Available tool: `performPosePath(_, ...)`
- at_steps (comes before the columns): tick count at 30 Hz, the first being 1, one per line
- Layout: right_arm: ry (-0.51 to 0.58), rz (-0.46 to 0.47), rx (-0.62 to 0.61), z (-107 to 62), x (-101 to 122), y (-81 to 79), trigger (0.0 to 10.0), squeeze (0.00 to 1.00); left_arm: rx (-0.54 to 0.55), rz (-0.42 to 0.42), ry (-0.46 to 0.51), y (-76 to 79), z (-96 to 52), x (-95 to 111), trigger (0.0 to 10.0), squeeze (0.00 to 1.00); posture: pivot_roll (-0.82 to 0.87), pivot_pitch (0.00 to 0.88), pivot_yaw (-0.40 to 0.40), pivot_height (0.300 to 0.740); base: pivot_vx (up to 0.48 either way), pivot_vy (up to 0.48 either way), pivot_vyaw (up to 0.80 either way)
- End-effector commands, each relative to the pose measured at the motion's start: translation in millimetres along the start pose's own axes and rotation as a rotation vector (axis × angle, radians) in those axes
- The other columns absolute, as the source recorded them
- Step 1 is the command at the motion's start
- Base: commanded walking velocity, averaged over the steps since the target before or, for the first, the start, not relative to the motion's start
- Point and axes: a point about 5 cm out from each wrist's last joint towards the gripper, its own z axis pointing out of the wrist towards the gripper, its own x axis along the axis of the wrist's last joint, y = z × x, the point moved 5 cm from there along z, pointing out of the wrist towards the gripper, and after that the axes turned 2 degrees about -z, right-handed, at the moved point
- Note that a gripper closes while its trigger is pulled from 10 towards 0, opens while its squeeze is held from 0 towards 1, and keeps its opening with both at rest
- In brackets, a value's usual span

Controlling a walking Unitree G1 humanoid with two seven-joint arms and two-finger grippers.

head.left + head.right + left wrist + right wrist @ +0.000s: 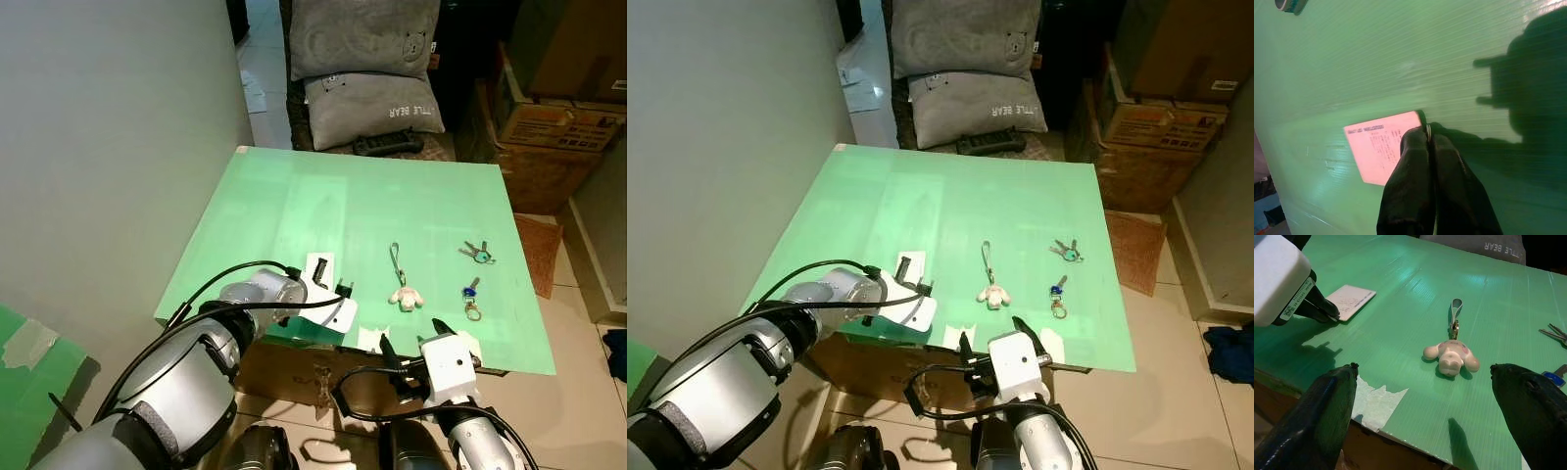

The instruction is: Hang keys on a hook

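Progress: little of the task appears done; no key is seen hanging, and no hook can be made out with certainty.
Left end effector: closed, its two black fingers pressed together with the tips at the edge of a small white card that lies flat on the green desk; whether the card is actually pinched cannot be told.
Right end effector: held open near the front edge of the desk, empty, its fingers spread wide and aimed toward the plush keychain.
Keys, silver bunch with teal tag: one bunch, lying on the right part of the desk, well apart from both end effectors.
Key with blue head: one, on a ring, just nearer the front edge than the silver bunch.
Plush keychain: one, a white soft figure on a grey strap, lying flat between the card and the keys.
Remaining: a key set is judged still to be picked up, carried and hung.
Beyond the desk: two grey cushions and cardboard boxes.
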Motion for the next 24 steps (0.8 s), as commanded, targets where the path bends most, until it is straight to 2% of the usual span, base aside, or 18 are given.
performPosePath(1,-0.007,0.001,0.002,-2.2,-3,-0.9,10.0,0.0,-0.008,-0.024,-0.001,1.7,-1.7,-5,0.0,0.0,-0.2,0.102,0.099,0.682,0.0,0.0,0.0)
performPosePath(7,-0.006,0.0,-0.002,-0.7,-3,0.9,10.0,0.0,0.027,-0.129,0.067,-9.3,-9.5,-7,0.0,0.0,-0.2,0.093,0.098,0.682,0.0,0.0,0.0)
performPosePath(9,-0.005,0.0,-0.002,-0.6,-3,1.0,10.0,0.0,0.03,-0.14,0.074,-10.1,-10.0,-7,0.0,0.0,-0.2,0.093,0.098,0.682,0.0,0.0,0.0)
performPosePath(10,-0.005,0.0,-0.003,-0.1,-3,1.3,10.0,0.0,0.031,-0.2,0.115,-13.0,-12.4,-4,0.0,0.0,-0.2,0.089,0.097,0.682,0.0,0.0,0.0)
performPosePath(12,0.002,-0.001,-0.004,2.1,-1,2.6,10.0,0.0,0.031,-0.384,0.266,-23.8,-21.8,7,0.0,0.0,-0.2,0.082,0.095,0.682,0.0,0.0,0.0)
performPosePath(17,0.032,0.01,-0.009,10.6,9,5.7,10.0,0.0,0.085,-0.708,0.51,-51.6,-45.3,19,0.0,0.0,-0.19,0.058,0.091,0.682,0.0,0.0,0.0)
performPosePath(20,0.042,0.012,-0.01,15.2,12,7.6,10.0,0.0,0.113,-0.852,0.601,-62.3,-55.9,22,0.0,0.0,-0.18,0.046,0.091,0.682,0.0,0.0,0.0)
performPosePath(22,0.054,0.012,-0.01,20.0,15,9.2,10.0,0.0,0.142,-0.999,0.664,-68.8,-64.7,19,0.0,0.0,-0.17,0.028,0.09,0.682,0.0,0.0,0.0)
performPosePath(23,0.063,0.013,-0.008,24.3,18,10.0,10.0,0.0,0.161,-1.108,0.686,-68.9,-68.9,12,0.0,0.0,-0.17,0.017,0.09,0.682,0.0,0.0,0.0)
performPosePath(24,0.063,0.013,-0.008,24.3,18,10.0,10.0,0.0,0.161,-1.108,0.686,-68.9,-68.9,12,0.0,0.0,-0.17,0.017,0.09,0.682,0.0,0.0,0.0)
